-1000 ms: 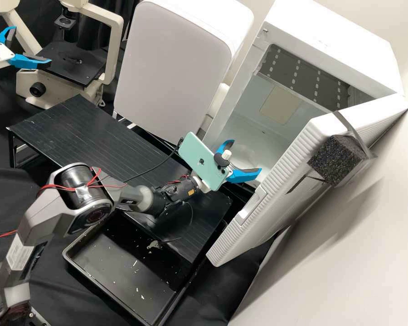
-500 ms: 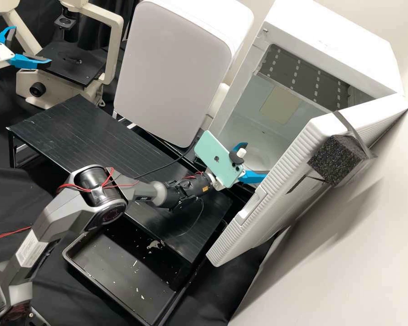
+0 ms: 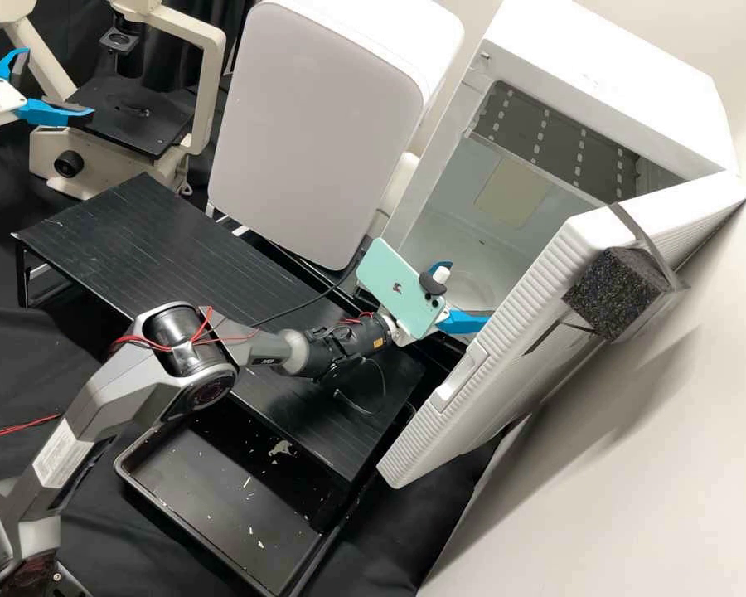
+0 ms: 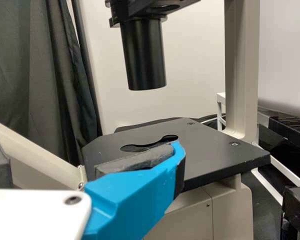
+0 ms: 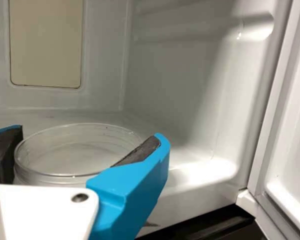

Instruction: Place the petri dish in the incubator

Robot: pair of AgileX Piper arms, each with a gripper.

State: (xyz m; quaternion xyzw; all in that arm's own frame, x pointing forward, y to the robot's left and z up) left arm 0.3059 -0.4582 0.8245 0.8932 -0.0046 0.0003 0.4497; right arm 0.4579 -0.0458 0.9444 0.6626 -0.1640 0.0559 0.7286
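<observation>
The job looks well along. The petri dish (image 5: 77, 155), clear and roughly level, is inside the incubator (image 3: 609, 91), near the mouth, and its open door (image 3: 535, 315) leaves the way in free. The right tool (image 3: 471, 292) reaches in past the worktop (image 3: 149, 240), and its two blue fingers stand wide, one on either side of the dish. Both pads seem to meet the rim, so I judge the tool is clamped on the dish, though the clear wall makes that contact hard to be sure of. Whether the dish bears on the incubator floor (image 5: 200, 172) I cannot tell.

So the carrying in is done, or near enough. What is left, as I judge it, is to set the dish down flat, part the fingers and draw the arm straight back out. The door may want closing too, though the task does not ask for it. Letting go too high could drop the dish or jar it; backing out with a pad against the rim could drag it towards the mouth.

The left tool (image 3: 61, 81) is by the microscope (image 3: 133, 120), its fingers apart with nothing between them, and seems to have no part in this step.
</observation>
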